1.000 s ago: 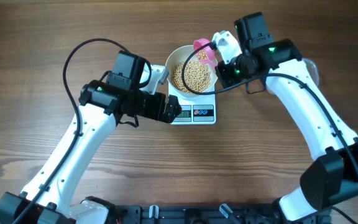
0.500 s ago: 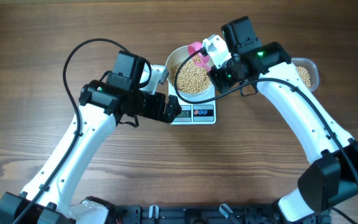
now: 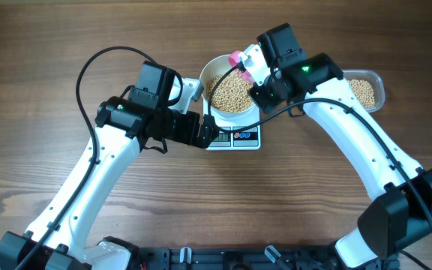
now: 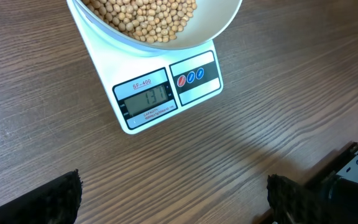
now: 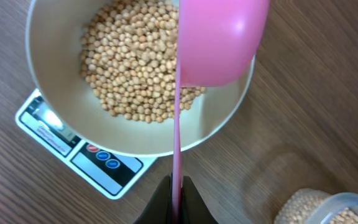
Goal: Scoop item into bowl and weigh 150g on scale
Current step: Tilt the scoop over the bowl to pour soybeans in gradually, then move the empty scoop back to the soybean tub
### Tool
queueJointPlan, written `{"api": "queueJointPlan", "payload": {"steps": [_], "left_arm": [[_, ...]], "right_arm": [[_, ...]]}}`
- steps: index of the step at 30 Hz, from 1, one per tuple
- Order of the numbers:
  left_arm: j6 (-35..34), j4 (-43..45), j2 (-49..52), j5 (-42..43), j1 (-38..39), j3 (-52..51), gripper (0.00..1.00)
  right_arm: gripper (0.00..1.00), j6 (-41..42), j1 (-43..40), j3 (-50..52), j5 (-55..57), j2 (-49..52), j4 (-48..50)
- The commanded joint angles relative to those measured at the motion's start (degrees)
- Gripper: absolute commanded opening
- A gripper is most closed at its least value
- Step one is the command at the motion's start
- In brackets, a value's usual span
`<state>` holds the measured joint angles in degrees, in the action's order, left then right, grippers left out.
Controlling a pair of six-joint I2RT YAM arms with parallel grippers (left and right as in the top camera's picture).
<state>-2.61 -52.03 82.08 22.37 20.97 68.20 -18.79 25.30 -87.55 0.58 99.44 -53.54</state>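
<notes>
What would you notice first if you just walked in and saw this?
The bright pink scoop jumps out first, pinched by its handle in the right arm's fingers and hanging over the white bowl. Next comes the heap of tan beans in that bowl, which sits on a small white scale in the middle of the wooden table.

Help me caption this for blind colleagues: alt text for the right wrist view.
A pink scoop, its handle pinched by the right end effector, hangs over a white bowl of tan beans sitting on a white scale. A clear container of more beans shows at lower right.
</notes>
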Motion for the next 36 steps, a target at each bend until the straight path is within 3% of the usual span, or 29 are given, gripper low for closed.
{"api": "queueJointPlan", "payload": {"steps": [1, 11, 16, 23, 30, 36], "left_arm": [[0.9, 0.1, 0.3, 0.5, 0.0, 0.3, 1.0], [0.9, 0.1, 0.3, 0.5, 0.0, 0.3, 1.0], [0.9, 0.1, 0.3, 0.5, 0.0, 0.3, 1.0], [0.9, 0.1, 0.3, 0.5, 0.0, 0.3, 1.0], [0.9, 0.1, 0.3, 0.5, 0.0, 0.3, 1.0], [0.9, 0.1, 0.3, 0.5, 0.0, 0.3, 1.0]], "right_arm": [[0.04, -1.2, 0.5, -1.0, 5.5, 0.5, 0.2], [0.04, -1.5, 1.9, -1.0, 6.8, 0.5, 1.0], [0.04, 3.3, 1.9, -1.0, 5.1, 0.4, 2.0], [0.04, 9.5, 0.2, -1.1, -5.4, 0.4, 3.0], [0.04, 13.4, -8.9, -1.1, -27.2, 0.4, 3.3], [0.04, 14.5, -16.7, -1.1, -37.8, 0.4, 3.4]]}}
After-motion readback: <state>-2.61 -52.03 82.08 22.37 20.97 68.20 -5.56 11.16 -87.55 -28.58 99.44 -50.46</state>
